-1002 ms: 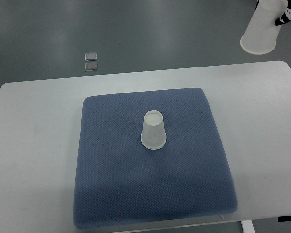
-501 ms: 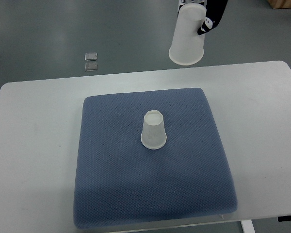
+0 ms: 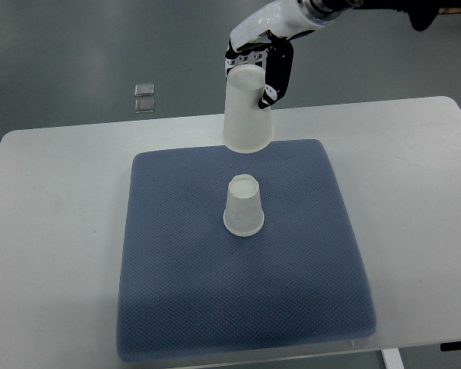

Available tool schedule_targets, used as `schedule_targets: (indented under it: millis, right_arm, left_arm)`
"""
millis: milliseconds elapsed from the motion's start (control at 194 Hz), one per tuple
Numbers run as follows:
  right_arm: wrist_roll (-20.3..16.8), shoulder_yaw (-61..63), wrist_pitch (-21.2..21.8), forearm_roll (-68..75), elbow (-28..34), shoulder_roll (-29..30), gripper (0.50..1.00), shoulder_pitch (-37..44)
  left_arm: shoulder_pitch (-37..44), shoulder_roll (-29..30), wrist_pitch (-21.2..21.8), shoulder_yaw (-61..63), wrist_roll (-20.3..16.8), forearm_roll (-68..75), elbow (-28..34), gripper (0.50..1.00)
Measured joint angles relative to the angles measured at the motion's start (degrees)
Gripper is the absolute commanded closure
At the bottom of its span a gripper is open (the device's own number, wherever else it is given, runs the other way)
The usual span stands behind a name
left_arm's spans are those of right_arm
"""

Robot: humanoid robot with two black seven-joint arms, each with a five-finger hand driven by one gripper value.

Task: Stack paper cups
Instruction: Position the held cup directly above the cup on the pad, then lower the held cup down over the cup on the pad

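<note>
- Right robot hand (image 3: 263,65) gripping an upturned paper cup (image 3: 247,108), held in the air over the blue mat (image 3: 177,292).
- Second paper cup (image 3: 243,205) upside down mid-mat on the worktop (image 3: 54,231).
- Stacking not yet done: lowering over it left.

surface: white table (image 3: 54,231) | on it: blue mat (image 3: 177,307) | on mat: upturned paper cup (image 3: 243,206)

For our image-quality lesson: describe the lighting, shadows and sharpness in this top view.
Top view: even, soft lighting; the upside-down white paper cup on the blue textured mat casts only a faint shadow; a darker band crosses the mat's near part; no strong glare on the white table; the held white paper cup in the right hand looks sharp, not blurred.
</note>
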Motion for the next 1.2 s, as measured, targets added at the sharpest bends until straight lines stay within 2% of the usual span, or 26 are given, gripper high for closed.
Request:
schedule_targets:
  millis: [351,1199]
  right_arm:
    - [-0.1,0.6,-2.4,0.6,0.2,1.5,0.816,-4.2]
    - [-1.1,0.4,-5.9,2.1,2.4,2.4,0.807,-8.0]
  left_arm:
    - [0.0,0.0,0.0,0.0,0.0,0.0,0.0,0.500]
    - [0.0,0.0,0.0,0.0,0.0,-0.1,0.3,0.500]
